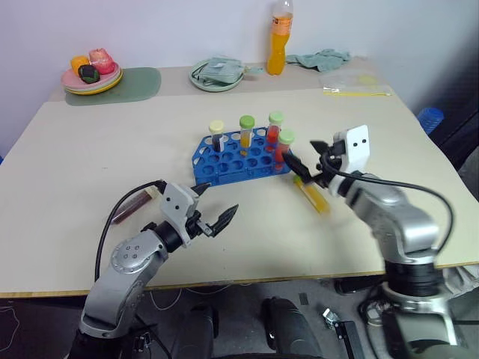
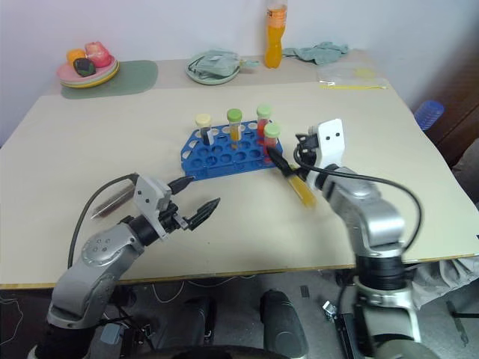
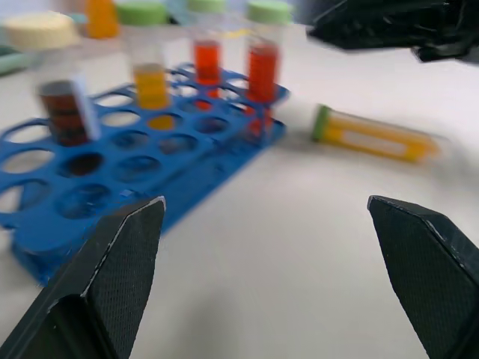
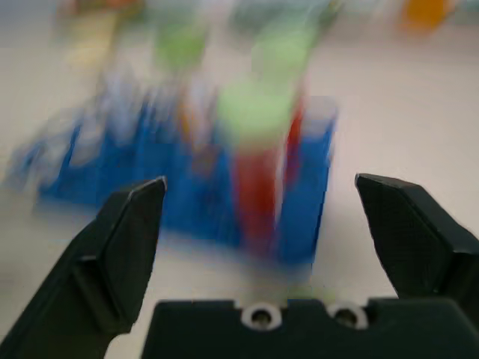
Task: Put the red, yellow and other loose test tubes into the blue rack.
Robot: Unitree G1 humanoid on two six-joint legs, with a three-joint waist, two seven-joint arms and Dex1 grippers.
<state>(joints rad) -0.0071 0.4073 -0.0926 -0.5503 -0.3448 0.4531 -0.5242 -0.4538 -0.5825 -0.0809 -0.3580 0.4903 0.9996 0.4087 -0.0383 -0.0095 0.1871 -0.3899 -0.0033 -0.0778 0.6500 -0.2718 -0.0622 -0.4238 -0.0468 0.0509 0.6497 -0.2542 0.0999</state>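
Observation:
The blue rack (image 1: 238,158) stands mid-table and holds a cream-capped dark tube (image 1: 216,135), a green-capped yellow tube (image 1: 246,131) and two green-capped red tubes (image 1: 275,128) (image 1: 285,147). A loose yellow tube (image 1: 310,194) lies on the table just right of the rack. My right gripper (image 1: 306,155) hovers open above it, beside the rack's right end, holding nothing; the nearest red tube (image 4: 258,161) stands in front of it. A loose dark tube (image 1: 135,203) lies at the left, beside my left arm's cable. My left gripper (image 1: 215,205) is open and empty in front of the rack.
Along the back edge are a plate of toy fruit (image 1: 91,75) on a green mat (image 1: 138,82), a bowl with a cloth (image 1: 217,73), an orange bottle (image 1: 278,37), a crumpled cloth (image 1: 322,57) and a plastic bag (image 1: 355,82). A blue object (image 1: 430,118) sits off the right edge.

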